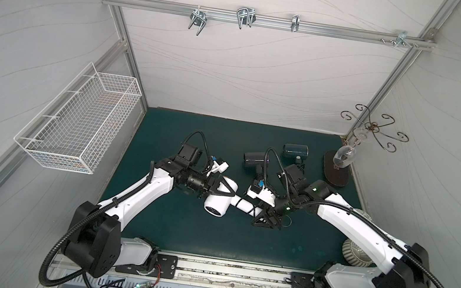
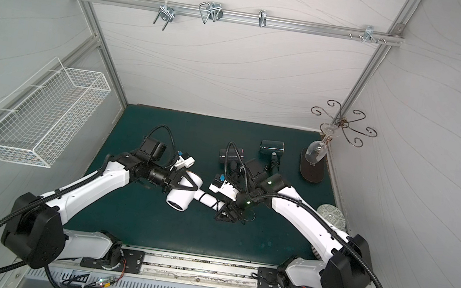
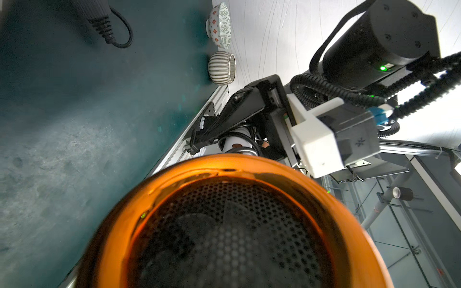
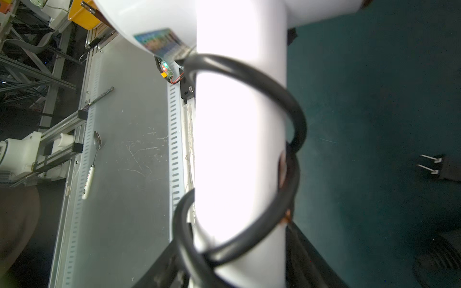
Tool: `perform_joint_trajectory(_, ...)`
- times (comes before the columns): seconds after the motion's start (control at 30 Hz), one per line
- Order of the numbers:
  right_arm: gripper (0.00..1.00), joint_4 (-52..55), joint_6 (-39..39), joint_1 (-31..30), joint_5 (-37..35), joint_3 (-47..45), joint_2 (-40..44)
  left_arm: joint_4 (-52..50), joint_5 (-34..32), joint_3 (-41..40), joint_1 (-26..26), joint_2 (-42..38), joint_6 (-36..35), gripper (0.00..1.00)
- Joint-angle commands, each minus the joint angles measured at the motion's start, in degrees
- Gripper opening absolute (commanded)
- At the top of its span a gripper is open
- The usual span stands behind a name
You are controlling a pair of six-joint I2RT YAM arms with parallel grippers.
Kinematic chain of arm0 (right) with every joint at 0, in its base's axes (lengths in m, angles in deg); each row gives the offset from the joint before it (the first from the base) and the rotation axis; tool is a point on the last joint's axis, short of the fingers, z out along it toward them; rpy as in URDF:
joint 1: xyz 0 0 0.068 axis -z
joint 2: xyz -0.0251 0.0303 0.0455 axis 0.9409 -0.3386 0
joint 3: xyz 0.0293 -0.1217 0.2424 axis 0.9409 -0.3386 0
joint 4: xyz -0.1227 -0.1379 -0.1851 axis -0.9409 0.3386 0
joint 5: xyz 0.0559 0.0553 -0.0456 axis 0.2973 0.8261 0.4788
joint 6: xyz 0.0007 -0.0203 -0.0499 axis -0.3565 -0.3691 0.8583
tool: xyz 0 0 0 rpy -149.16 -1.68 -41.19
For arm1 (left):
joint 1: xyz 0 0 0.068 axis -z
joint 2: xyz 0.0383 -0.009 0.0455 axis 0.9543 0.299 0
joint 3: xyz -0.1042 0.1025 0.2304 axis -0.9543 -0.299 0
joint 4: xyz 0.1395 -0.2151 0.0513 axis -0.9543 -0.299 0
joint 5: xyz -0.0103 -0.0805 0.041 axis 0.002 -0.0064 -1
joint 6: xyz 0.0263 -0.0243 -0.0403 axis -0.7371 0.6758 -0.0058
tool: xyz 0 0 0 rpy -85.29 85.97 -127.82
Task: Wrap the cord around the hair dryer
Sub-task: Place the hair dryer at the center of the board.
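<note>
**Both top views:** the white hair dryer (image 1: 214, 203) (image 2: 180, 197) is seen mid-mat (image 1: 164, 227), handle pointing to 3 o'clock. The left gripper (image 1: 227, 193) (image 2: 189, 186) reaches in from 9 o'clock and is clamped across the barrel, and the right gripper (image 1: 265, 221) (image 2: 228, 214) is at the handle's end. **Left wrist view:** the dryer's perforated grille (image 3: 224, 224), rimmed in orange, fills the foreground. **Right wrist view:** the black cord (image 4: 294, 119) coils in two loops around the handle (image 4: 237, 149), which runs between the right gripper's fingers (image 4: 309, 259); whether they pinch it cannot be told.
</note>
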Motion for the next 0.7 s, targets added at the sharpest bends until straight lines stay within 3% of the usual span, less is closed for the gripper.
perform_joint_trajectory(0.0, 0.51, 3.31, 1.51, -0.20, 4.11, 1.45, -1.98, 1.93, 4.91, 5.89, -0.85, 0.73, -3.95, 0.00)
perform_joint_trajectory(0.4, 0.00, -1.96, -3.70, -0.21, 13.93, 1.48, -6.03, -11.40, 1.96, 12.66, -0.85, 5.98, -16.84, 0.00)
perform_joint_trajectory(0.53, 0.00, -6.16, -7.92, -0.20, 14.59, 0.57, -6.61, -16.14, -2.37, 14.87, -0.85, 7.38, -20.14, 0.00)
perform_joint_trajectory(0.57, 0.00, -7.56, -9.09, -0.27, 14.21, 0.07, -6.39, -17.75, -4.00, 15.51, -0.85, 7.76, -21.15, 0.04)
perform_joint_trajectory(0.6, 0.00, -8.87, -10.06, -0.24, 13.85, -0.42, -6.22, -19.22, -5.77, 16.16, -0.85, 8.04, -22.03, 0.14)
perform_joint_trajectory(0.67, 0.00, -11.15, -12.12, -0.15, 13.01, -1.37, -6.09, -20.39, -10.43, 16.98, -0.85, 8.15, -22.30, 0.42)
